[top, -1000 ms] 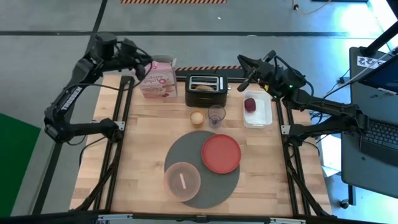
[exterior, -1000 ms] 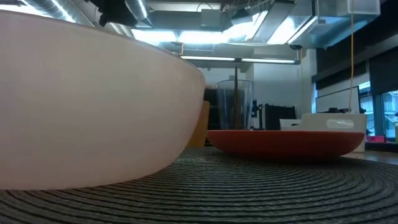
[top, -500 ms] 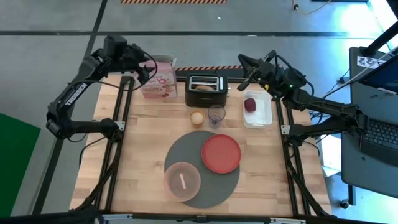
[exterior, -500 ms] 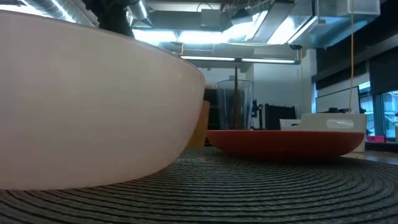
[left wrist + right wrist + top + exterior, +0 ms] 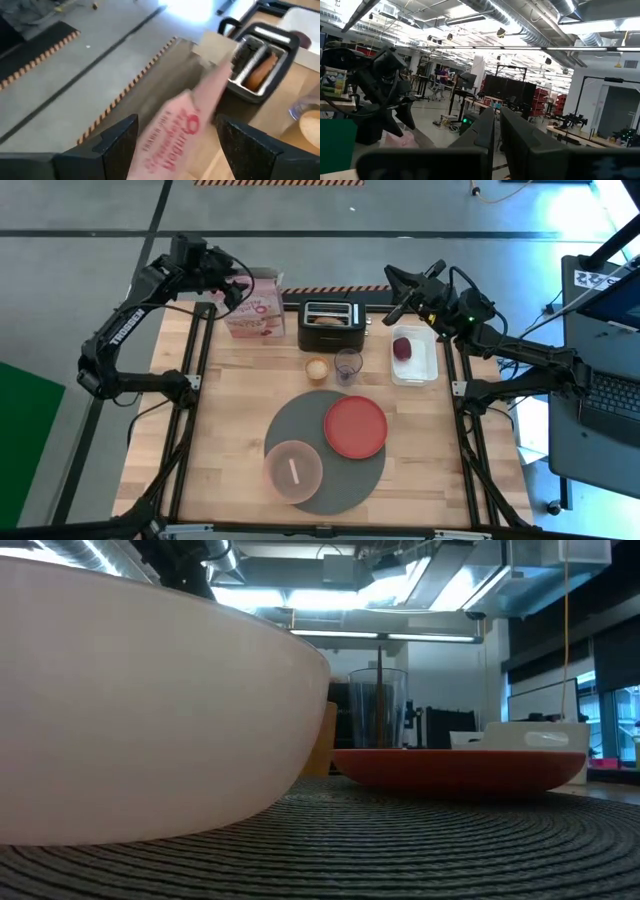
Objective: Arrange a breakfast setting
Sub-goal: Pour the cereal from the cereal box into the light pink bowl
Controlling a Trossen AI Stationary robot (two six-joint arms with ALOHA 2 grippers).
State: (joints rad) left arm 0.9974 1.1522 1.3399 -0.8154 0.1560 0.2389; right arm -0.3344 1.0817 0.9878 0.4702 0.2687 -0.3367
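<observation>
Breakfast setting: a round dark-grey mat (image 5: 345, 480) lies near the front of the wooden table (image 5: 230, 420), with a red plate (image 5: 355, 426) and a pale bowl (image 5: 293, 470) on it.
Still apart: a bagel (image 5: 322, 319) sits in the toaster (image 5: 330, 327); a dark-red fruit (image 5: 402, 347) lies in a white tray (image 5: 427, 365).
Left gripper (image 5: 175, 142): above the pink carton (image 5: 253, 307) at the back left, fingers spread wide either side of its top, holding nothing.
Right gripper (image 5: 392, 315): raised beyond the tray, fingers nearly together, nothing held.
Step in hand: apparently reaching for the carton.
Next move: likely lower, centre the carton, squeeze, lift it toward the bowl.
</observation>
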